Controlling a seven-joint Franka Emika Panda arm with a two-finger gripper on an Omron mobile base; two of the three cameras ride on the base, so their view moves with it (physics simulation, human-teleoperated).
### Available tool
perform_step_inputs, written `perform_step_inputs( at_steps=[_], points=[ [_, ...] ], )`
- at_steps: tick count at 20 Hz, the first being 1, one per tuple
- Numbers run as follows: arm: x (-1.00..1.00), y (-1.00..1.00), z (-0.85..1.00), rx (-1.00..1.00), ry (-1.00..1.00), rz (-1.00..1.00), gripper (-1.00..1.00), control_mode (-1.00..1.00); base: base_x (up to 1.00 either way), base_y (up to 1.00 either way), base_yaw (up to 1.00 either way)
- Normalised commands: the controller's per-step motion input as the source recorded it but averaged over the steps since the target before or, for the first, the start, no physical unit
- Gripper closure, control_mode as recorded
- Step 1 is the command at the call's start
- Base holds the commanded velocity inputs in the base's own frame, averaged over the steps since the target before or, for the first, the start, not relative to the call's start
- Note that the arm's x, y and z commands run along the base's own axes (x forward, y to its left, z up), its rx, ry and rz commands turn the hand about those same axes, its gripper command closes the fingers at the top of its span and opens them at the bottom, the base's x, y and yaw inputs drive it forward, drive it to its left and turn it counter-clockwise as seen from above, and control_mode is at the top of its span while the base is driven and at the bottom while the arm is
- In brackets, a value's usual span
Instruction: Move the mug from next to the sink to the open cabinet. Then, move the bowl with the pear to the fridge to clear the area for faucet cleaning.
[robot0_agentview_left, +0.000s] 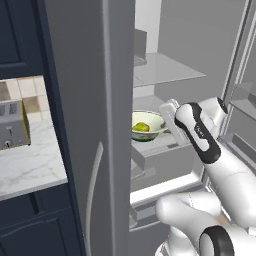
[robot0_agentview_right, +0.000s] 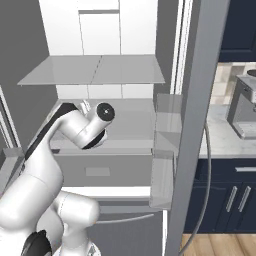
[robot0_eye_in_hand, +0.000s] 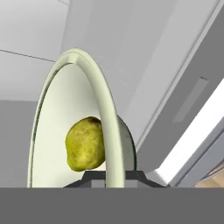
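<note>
Two fingers: my gripper (robot0_eye_in_hand: 108, 176) is clamped on the bowl's rim, one tip on each side of the thin wall, nearly together.
Bowl: the bowl (robot0_agentview_left: 150, 124) sits inside the fridge (robot0_agentview_left: 90, 125), level, over the grey shelf (robot0_agentview_left: 167, 142) in the left base view; I cannot tell whether it touches the shelf. In the hand view the bowl (robot0_eye_in_hand: 65, 113) stands edge-on, its rim running up from between my tips.
Pear: the pear (robot0_eye_in_hand: 85, 143) lies in the bowl, just beside my tips, on the inner side of the rim. From the left base view the pear (robot0_agentview_left: 141, 127) rests near the bowl's middle.
Hand: my hand reaches the bowl from its right side in the left base view, at the rim nearest the arm.
Fridge: door (robot0_agentview_left: 100, 150) open, white interior, an upper shelf (robot0_agentview_right: 95, 70) above the bowl's level.
Counter: a toaster (robot0_agentview_left: 12, 125) stands on the marble (robot0_agentview_left: 30, 160) left of the fridge, well apart from the bowl.
</note>
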Motion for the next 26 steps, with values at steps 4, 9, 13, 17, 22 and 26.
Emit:
perform_step_inputs(
  at_steps=[4, 9, 13, 17, 22, 26],
  points=[
    [0.0, 0.0, 0.03, 0.0, -0.07, 0.0, 1.0, -1.0, 0.0, 0.0, 0.0],
    [-0.26, -0.01, 0.63, 0.0, -0.37, 0.0, 1.0, -1.0, 0.0, 0.0, 0.0],
    [-0.35, -0.01, 0.95, 0.0, -0.34, 0.0, 1.0, -1.0, 0.0, 0.0, 0.0],
    [-0.15, -0.01, 0.94, 0.0, -0.26, 0.0, 1.0, -1.0, 0.0, 0.0, 0.0],
    [0.66, 0.12, 0.89, 0.01, 0.06, -0.07, 1.0, -1.0, 0.0, 0.0, 0.0],
    [1.0, 0.22, 0.69, 0.0, 0.28, -0.08, 1.0, -1.0, 0.0, 0.0, 0.0]
  ],
)
